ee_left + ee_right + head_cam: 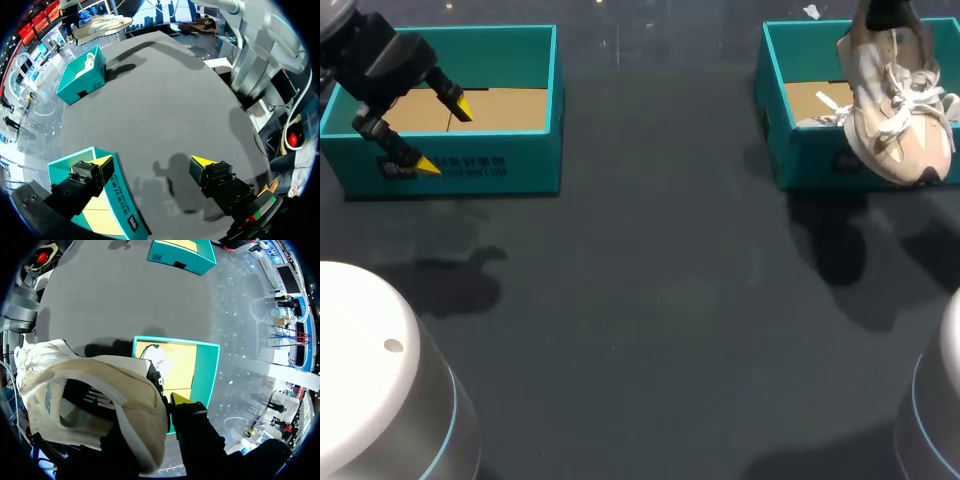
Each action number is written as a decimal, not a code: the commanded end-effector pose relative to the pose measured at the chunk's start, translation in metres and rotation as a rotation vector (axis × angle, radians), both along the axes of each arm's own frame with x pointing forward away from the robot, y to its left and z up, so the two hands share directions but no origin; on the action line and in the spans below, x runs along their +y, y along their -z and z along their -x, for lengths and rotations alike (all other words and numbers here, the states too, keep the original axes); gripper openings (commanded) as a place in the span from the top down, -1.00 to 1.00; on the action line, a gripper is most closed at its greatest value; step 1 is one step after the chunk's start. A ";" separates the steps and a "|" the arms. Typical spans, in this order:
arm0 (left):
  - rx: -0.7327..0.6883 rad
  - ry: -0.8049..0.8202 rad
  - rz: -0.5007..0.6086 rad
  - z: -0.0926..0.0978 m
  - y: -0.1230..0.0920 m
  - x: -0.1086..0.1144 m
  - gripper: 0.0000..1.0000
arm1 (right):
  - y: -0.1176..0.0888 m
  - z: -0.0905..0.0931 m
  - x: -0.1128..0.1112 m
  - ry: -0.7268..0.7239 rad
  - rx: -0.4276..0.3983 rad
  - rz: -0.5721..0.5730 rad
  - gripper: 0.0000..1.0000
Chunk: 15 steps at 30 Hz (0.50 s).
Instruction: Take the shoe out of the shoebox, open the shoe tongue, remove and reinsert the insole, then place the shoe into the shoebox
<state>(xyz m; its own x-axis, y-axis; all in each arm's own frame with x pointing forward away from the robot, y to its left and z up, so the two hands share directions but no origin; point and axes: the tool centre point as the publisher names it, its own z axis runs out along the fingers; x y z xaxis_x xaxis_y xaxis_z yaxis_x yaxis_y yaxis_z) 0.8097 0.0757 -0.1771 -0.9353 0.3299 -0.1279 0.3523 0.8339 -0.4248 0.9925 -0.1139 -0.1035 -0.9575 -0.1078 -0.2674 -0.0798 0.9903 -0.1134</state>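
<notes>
A beige and white shoe [895, 110] hangs toe-down over the front wall of the right teal shoebox [820, 160]. My right gripper [883, 16] holds it from above. In the right wrist view this gripper [164, 405] is shut on the heel collar of the shoe [90, 385]. One yellow fingertip [178, 399] shows outside the collar and the other is hidden inside. Under the shoe lies the open shoebox [205, 372] with a white object [157, 358] inside. My left gripper [444, 138] stands open over the left teal box [500, 170], holding nothing.
In the left wrist view the left gripper [152, 161] straddles the front wall of the left teal box [122, 210]. The right shoebox [82, 75] sits far across the dark table. Something white [828, 116] rests on the right box's cardboard floor.
</notes>
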 end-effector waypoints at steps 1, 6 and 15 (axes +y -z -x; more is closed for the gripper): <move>0.001 0.001 -0.003 0.000 0.000 0.000 -1.00 | -0.002 -0.002 0.003 0.003 0.012 0.006 1.00; 0.001 0.001 -0.003 0.000 0.000 0.000 -1.00 | -0.002 -0.002 0.003 0.003 0.012 0.006 1.00; 0.001 0.001 -0.003 0.000 0.000 0.000 -1.00 | -0.020 -0.060 -0.052 -0.042 -0.003 0.065 1.00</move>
